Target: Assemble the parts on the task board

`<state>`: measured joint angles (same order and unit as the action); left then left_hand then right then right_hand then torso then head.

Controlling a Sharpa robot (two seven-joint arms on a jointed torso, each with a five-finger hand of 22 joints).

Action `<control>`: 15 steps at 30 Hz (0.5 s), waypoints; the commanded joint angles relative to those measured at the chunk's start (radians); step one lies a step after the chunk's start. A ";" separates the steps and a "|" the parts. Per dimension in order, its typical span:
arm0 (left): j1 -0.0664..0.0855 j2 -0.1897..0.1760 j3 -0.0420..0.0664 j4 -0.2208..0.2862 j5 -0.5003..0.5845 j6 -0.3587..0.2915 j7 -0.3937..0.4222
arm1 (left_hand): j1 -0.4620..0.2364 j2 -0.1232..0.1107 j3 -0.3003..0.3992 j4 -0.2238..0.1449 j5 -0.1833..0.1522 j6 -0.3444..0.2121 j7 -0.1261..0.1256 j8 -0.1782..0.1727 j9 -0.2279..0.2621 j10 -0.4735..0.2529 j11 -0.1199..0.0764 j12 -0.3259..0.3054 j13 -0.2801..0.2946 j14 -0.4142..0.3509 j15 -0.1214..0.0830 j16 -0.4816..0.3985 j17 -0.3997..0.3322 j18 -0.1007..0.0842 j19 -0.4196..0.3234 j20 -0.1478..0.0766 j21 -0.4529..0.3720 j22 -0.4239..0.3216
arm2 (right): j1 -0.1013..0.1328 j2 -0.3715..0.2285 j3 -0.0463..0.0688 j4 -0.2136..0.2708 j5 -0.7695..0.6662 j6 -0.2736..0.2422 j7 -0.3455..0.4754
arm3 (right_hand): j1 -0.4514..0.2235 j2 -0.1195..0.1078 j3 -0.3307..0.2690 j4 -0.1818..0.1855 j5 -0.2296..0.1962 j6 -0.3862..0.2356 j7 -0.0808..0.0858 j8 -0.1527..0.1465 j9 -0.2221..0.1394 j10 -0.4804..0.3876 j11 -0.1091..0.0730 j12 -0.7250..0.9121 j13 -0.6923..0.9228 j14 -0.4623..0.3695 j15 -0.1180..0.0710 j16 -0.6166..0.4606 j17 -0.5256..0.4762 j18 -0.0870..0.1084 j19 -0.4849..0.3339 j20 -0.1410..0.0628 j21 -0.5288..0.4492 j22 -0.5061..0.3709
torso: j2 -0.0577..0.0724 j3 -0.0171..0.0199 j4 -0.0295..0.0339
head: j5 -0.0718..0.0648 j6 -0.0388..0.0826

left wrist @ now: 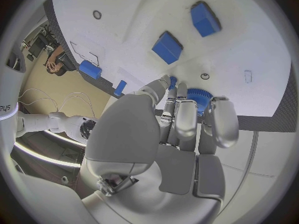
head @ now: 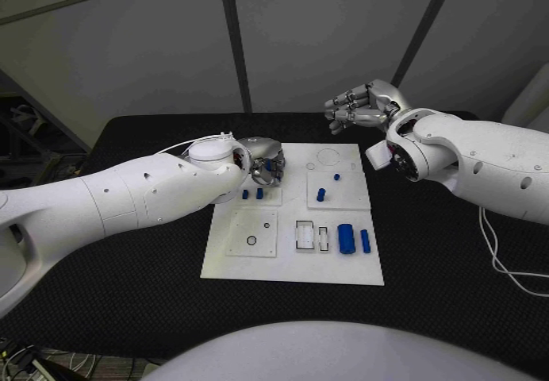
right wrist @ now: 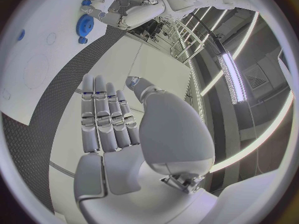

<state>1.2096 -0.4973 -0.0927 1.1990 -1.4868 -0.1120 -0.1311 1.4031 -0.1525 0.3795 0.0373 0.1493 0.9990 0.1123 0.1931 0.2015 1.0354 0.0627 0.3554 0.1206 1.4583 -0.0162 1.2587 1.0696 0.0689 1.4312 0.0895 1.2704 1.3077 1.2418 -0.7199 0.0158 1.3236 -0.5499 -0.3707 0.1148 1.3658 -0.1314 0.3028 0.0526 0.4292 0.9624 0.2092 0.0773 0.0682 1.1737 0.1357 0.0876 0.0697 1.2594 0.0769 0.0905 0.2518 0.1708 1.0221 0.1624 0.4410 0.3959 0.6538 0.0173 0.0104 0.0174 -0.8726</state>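
The left hand point(left wrist: 177, 134) reaches over the task board point(head: 343, 266), fingertips touching a blue gear point(left wrist: 199, 97) at the board's far-left corner (whether gripped cannot be told). The right hand point(head: 364, 105) hovers beyond the board, fingers extended, holding nothing.

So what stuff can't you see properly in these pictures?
- Blue gear: left wrist view, mostly hidden behind the left hand; whether the fingers grip it is unclear.
- Head view: same gear hidden by that hand.
- Task board markings: too small to read.
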 commanded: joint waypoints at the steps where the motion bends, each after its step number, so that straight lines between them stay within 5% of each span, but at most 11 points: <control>1: 0.001 0.002 0.000 -0.004 -0.008 0.011 0.015 | 0.006 -0.004 0.009 -0.003 -0.003 0.006 -0.001 -0.006 -0.002 0.010 0.001 -0.007 -0.003 0.015 0.002 0.006 -0.002 -0.001 0.005 -0.001 0.004 0.091 | 0.002 0.001 0.001 0.002 0.003 0.008 0.005 | -0.005 -0.002 0.004 0.003 0.003 -0.008 0.002 0.004 0.001 -0.007 0.002 0.007 -0.001 -0.003 -0.002 -0.003 0.001 0.004 -0.004 0.004 -0.002 0.001 | 0.000 -0.0001 0.0003 | -0.001 0.000; 15: 0.000 0.000 0.000 -0.007 -0.008 -0.018 0.030 | 0.012 -0.003 0.098 -0.038 -0.002 0.037 0.006 -0.026 -0.017 0.066 0.001 -0.065 -0.028 0.016 0.001 0.017 -0.014 -0.006 0.013 -0.002 0.024 0.111 | 0.002 0.002 0.001 0.002 0.003 0.008 0.005 | -0.004 -0.002 0.005 0.002 0.005 -0.008 0.002 0.005 0.001 -0.007 0.002 0.008 -0.001 -0.003 -0.002 -0.003 0.002 0.005 -0.004 0.004 -0.002 0.001 | -0.001 -0.0009 0.0008 | -0.003 0.000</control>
<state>1.2100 -0.4952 -0.0923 1.1907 -1.4877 -0.1119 -0.1264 1.4176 -0.1485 0.4735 -0.0014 0.1493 1.0310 0.1195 0.1701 0.1857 1.0955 0.0641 0.2932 0.0930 1.4583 -0.0162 1.2703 1.0565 0.0688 1.4384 0.0895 1.2897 1.3076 1.2418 -0.7183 0.0158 1.3235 -0.5498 -0.3699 0.1148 1.3658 -0.1314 0.3028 0.0526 0.4292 0.9624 0.2092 0.0773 0.0682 1.1737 0.1357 0.0925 0.0698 1.2594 0.0769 0.0905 0.2527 0.1709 1.0221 0.1624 0.4410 0.3959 0.6536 0.0167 0.0104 0.0155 -0.8726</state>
